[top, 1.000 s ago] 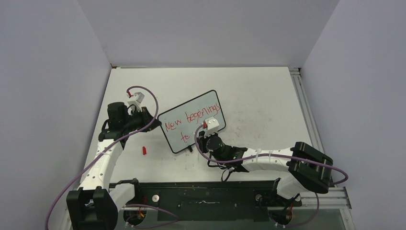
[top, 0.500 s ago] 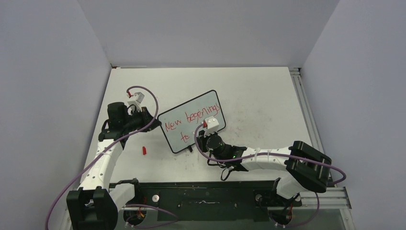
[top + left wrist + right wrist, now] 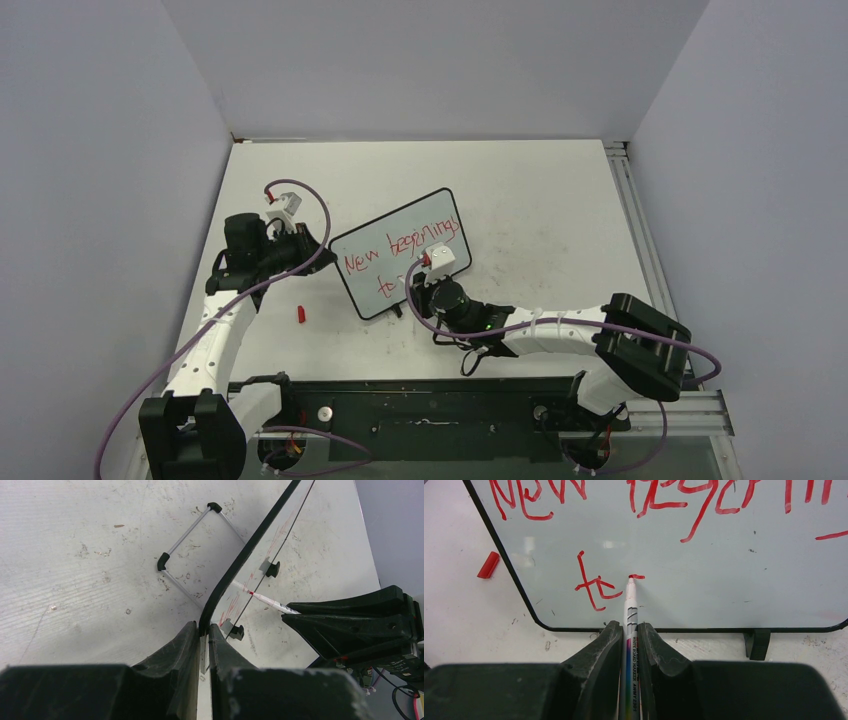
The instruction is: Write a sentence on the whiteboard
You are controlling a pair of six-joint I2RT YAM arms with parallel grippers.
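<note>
On the black-framed whiteboard point(image 3: 724, 580), a red sentence point(image 3: 664, 504): "New beginnings" above "t".

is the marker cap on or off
Off. The marker shows a bare tip against the whiteboard in the right wrist view, and a red cap lies on the table beside the board.

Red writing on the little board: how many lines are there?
2. The top line runs across the whiteboard; the second line, just started, sits below it at the left, by the marker tip.
</note>
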